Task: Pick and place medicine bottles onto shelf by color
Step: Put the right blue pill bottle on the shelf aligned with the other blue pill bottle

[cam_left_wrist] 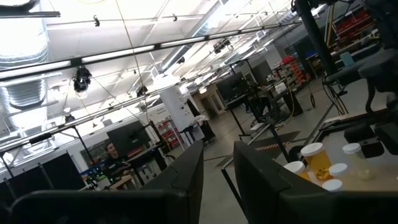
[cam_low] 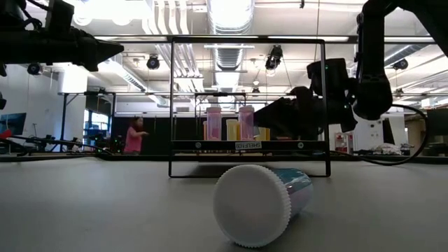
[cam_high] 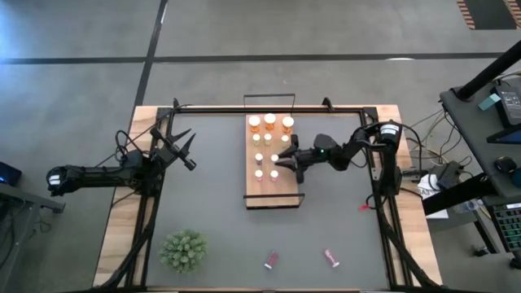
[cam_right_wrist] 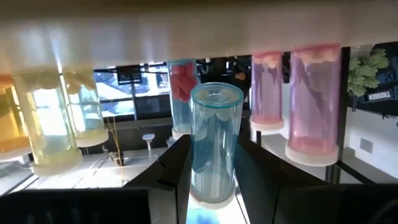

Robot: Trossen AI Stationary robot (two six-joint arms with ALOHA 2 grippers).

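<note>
Held bottle: While our right end effector (cam_high: 279, 162) hangs over the shelf (cam_high: 251, 191), we see it closed on a teal bottle (cam_right_wrist: 214, 143), long axis across the fingers.
Relation that matters: We judge the next move turns on the free board just beyond the teal bottle, between the pink bottles (cam_right_wrist: 292, 106) on one side and the pale yellow ones (cam_right_wrist: 59, 118) on the other.
Shelf contents: We count orange bottles (cam_high: 270, 123) at the far end and smaller white-capped ones mid-board; the near end is bare.
Loose bottles: Two pink-red ones (cam_high: 271, 260) lie on the worktop (cam_high: 220, 212) near its front edge; the right arm is nearer.
Left end effector (cam_high: 183, 146): Fingers open and empty, raised at the worktop's left side.
</note>
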